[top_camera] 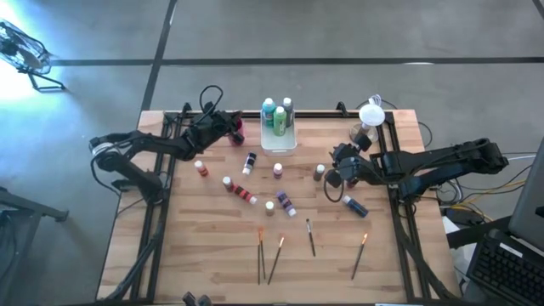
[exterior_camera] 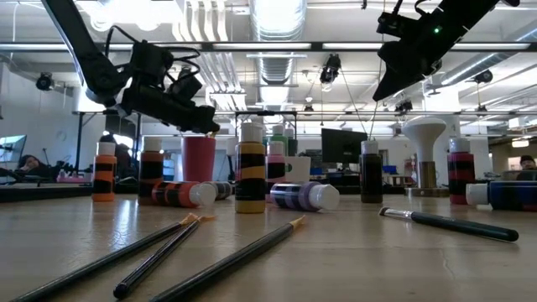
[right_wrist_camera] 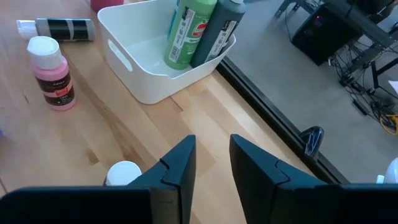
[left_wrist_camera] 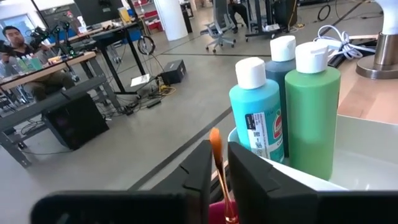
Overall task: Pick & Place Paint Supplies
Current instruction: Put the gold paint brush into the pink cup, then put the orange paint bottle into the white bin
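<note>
Wooden table (top_camera: 204, 255) risk: left gripper (left_wrist_camera: 219, 163), fingers nearly closed on an orange paintbrush (left_wrist_camera: 217, 155) over the magenta cup (exterior_camera: 199, 158), could miss (right gripper (right_wrist_camera: 211, 155) hangs part-open, empty).

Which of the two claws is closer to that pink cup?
The left. Its claw hangs right over the pink cup, by the tray, a brush between its fingers. The right claw is far off across the table.

Bare wood between scattered bottles (top_camera: 240, 190) and brushes (top_camera: 311, 237) below.
</note>
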Robot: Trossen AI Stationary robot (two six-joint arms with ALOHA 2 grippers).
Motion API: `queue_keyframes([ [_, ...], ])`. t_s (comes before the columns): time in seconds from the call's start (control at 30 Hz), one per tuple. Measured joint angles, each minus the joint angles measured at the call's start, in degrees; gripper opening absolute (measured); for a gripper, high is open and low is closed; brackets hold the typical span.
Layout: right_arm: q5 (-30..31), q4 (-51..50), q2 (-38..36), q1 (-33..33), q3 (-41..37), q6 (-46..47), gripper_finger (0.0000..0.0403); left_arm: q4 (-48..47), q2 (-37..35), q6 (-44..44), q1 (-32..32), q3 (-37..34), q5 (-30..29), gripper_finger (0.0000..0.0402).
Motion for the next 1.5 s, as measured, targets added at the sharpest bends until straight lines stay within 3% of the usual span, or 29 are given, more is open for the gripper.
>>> queue_keyframes([
  [0.27, 0.0, -0.1, 0.0, 0.0, 0.0, -0.5, 0.0128, -1.5, -3.2, 0.0, -0.3, 0.0, 0.0, 0.0119],
  [0.53, 0.0, -0.2, 0.0, 0.0, 0.0, -0.5, 0.0155, -6.3, -15.4, -1.6, -1.2, 0.2, 0.0, 0.0134],
  [0.67, 0.0, -0.2, 0.0, 0.0, 0.0, -0.5, 0.0164, -19.0, -23.3, -2.7, -2.4, 3.1, 3.4, 0.0131],
  [0.83, 0.0, -0.2, 0.0, 0.0, 0.0, -0.5, 0.0173, -43.9, -30.9, -5.9, -5.5, 10.8, 8.4, 0.0131],
  [1.0, 0.0, -0.1, 0.0, 0.0, 0.0, -0.5, 0.0177, -60.8, -35.0, -11.0, -12.5, 16.0, 9.2, 0.0131],
  [1.17, 0.0, 0.8, 0.0, 0.0, 0.0, -1.3, 0.0175, -64.2, -37.3, -17.9, -22.8, 14.9, 1.9, 0.0130],
  [1.5, -0.1, 2.3, 0.0, 0.0, 0.0, -2.4, 0.0145, -64.7, -35.3, -25.0, -45.1, 12.2, -23.6, 0.0130],
])
